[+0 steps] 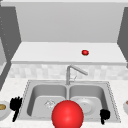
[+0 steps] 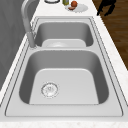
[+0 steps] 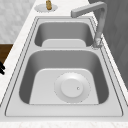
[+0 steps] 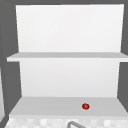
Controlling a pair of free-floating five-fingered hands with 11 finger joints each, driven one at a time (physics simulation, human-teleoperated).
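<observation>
Sink [image 1: 113,100]: double steel basin across the lower half of the front view; both side views look down into it along its length.
Red ball [image 1: 67,114]: large, bottom centre of the front view, in front of the sink's near rim, between the two hands.
Faucet [image 1: 72,72]: behind the divider, spout angled right.
White plate [image 3: 72,87]: flat on the right basin's floor, plainest in the right side view.
Drain [image 2: 50,89]: in the left basin's floor, left side view.
Left hand [image 1: 15,105]: lower left, fingers spread and loose, holding nothing, beside a plate [image 1: 3,110].
Right hand [image 1: 104,115]: lower right at the sink's corner, open, holding nothing.
Small red fruit [image 4: 85,106]: on the lower shelf, open room all round it.
</observation>
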